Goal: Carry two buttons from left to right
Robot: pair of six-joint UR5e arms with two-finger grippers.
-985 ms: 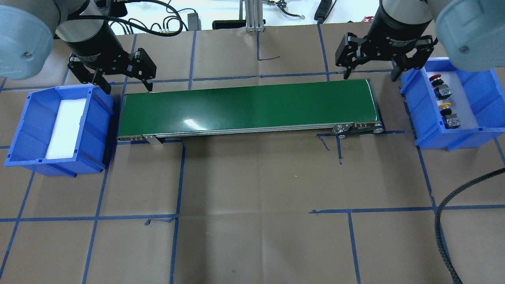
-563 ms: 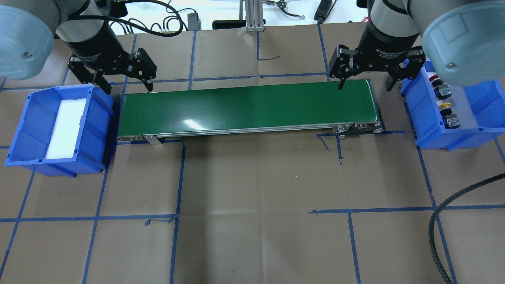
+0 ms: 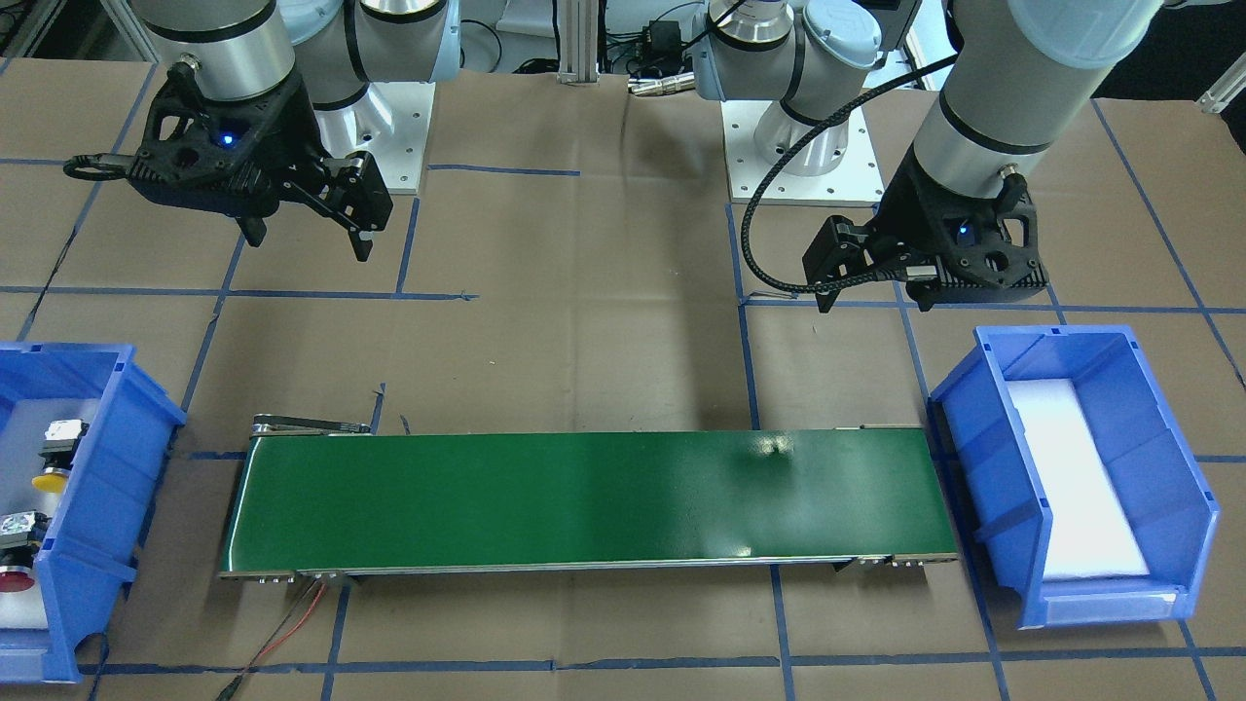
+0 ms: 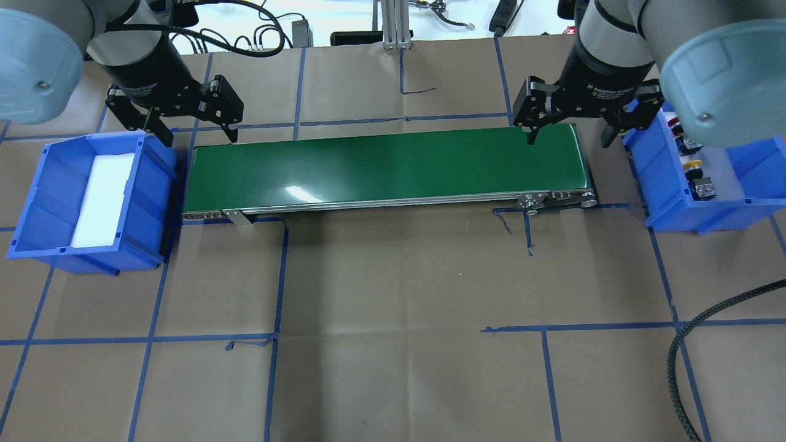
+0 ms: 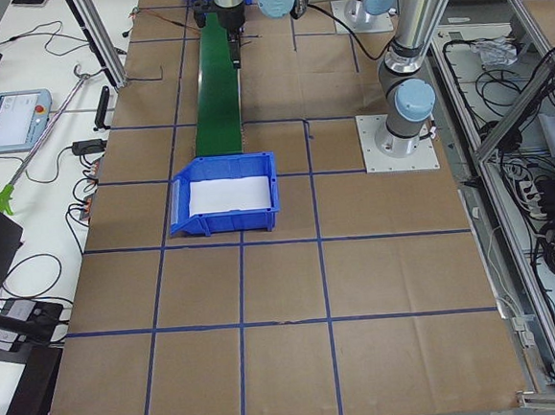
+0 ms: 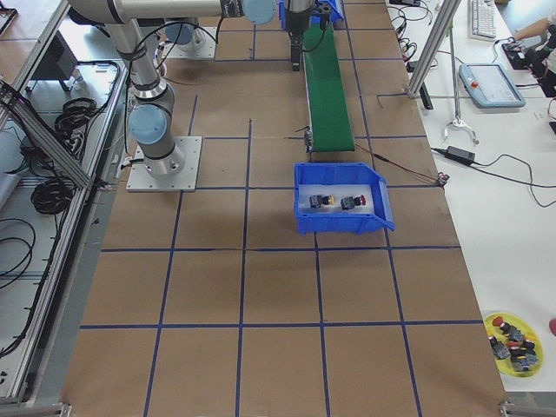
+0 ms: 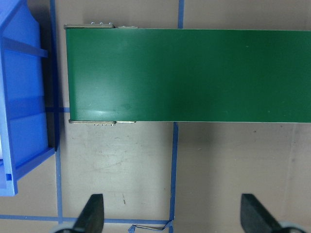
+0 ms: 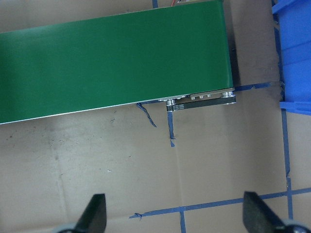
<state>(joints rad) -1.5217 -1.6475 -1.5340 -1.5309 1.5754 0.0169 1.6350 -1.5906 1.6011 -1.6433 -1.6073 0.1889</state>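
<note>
Plainly, both buttons sit in the blue bin (image 4: 706, 218) at the right end of the green conveyor belt (image 4: 387, 166). They lie on the pale liner on its floor. The yellow-capped button (image 3: 56, 456) is nearer the robot's base and the red-capped button (image 3: 18, 557) is beyond it, with a gap between them. Each seems to lie on its side with its cap pointing away from the base. In the overhead view the right arm's wrist partly hides the red one.

The right claw (image 4: 568, 138) hangs above the surface (image 4: 399, 307) by the belt's right end, just beside that bin. Its fingers are spread wide and hold nothing (its wrist camera shows both fingertips far apart at the bottom of the picture, with the belt's end roller and a corner of the bin ahead). The left claw (image 4: 200, 136) hangs by the belt's left end, on the robot's side of the belt. It is spread just as wide and is also empty. From the front-facing camera, both claws sit on the robot's side of the belt, over bare brown paper rather than over the green strip.

The left bin holds only a white foam pad (image 4: 101, 199). Blue tape lines (image 4: 279, 294) cross the paper-covered surface in a grid. A black braided cable (image 4: 674, 356) curls in at the near right corner.
</note>
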